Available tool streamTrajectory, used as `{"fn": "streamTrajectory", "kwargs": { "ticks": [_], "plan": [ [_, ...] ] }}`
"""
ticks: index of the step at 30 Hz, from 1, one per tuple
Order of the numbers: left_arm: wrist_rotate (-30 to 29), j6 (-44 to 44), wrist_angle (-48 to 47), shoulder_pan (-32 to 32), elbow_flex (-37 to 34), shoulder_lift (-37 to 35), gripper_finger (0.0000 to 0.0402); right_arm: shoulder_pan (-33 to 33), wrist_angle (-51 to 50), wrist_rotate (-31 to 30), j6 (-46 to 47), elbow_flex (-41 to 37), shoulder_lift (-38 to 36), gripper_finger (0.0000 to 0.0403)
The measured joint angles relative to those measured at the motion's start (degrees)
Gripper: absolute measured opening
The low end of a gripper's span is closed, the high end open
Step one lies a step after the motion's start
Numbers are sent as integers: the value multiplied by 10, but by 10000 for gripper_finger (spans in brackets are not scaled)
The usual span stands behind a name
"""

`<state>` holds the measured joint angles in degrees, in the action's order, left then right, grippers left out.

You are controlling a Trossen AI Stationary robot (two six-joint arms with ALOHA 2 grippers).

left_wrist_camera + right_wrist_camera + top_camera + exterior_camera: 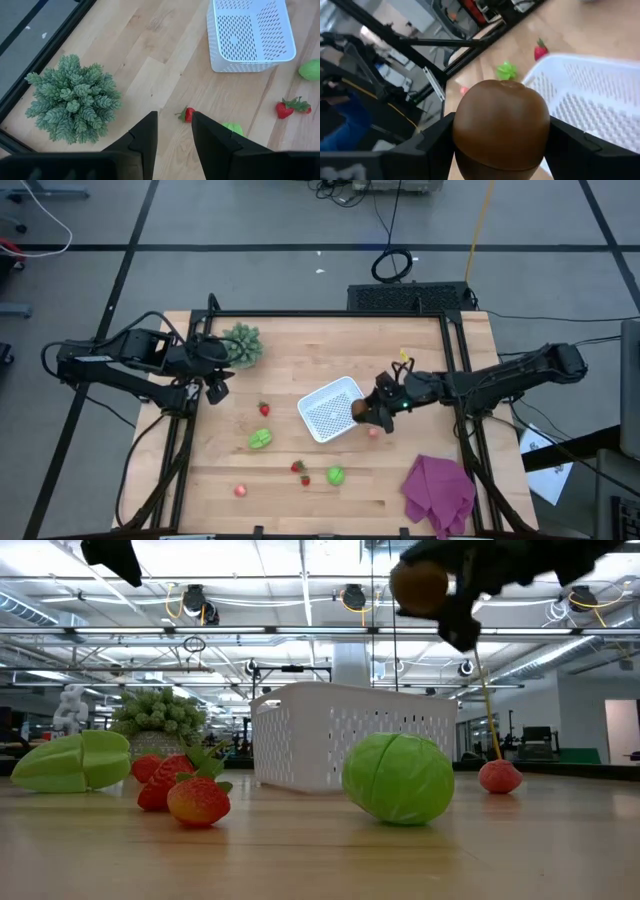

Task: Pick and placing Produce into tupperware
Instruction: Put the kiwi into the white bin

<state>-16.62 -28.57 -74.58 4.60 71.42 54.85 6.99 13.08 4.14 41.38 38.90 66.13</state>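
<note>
Brown round piece [501,125] pinched snug in right gripper [501,131] | high: hangs at the tupperware's [322,424] right edge | low: up above the container | left gripper [174,131] slightly parted, holding nothing, near plant [73,99]

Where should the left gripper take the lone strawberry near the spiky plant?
Probably from straight above, fingers across the strawberry's red body, not its leafy cap. It lies alone on bare table, clear of the spiky plant, just ahead of the open left gripper.
</note>
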Motion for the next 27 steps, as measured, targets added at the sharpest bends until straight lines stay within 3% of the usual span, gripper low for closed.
{"fn": "streamTrajectory", "kwargs": {
  "ticks": [7,17,22,27],
  "plan": [
    [0,3,3,0,0,0,124,-16,-195,-4,-99,160,60,242],
    [0,4,0,0,0,12,124,-42,-438,-9,-195,378,255,246],
    [0,19,-2,0,0,33,124,-48,-511,-9,-213,434,330,247],
    [0,31,-2,0,0,56,124,-53,-545,-10,-213,440,366,248]
  ]
}}
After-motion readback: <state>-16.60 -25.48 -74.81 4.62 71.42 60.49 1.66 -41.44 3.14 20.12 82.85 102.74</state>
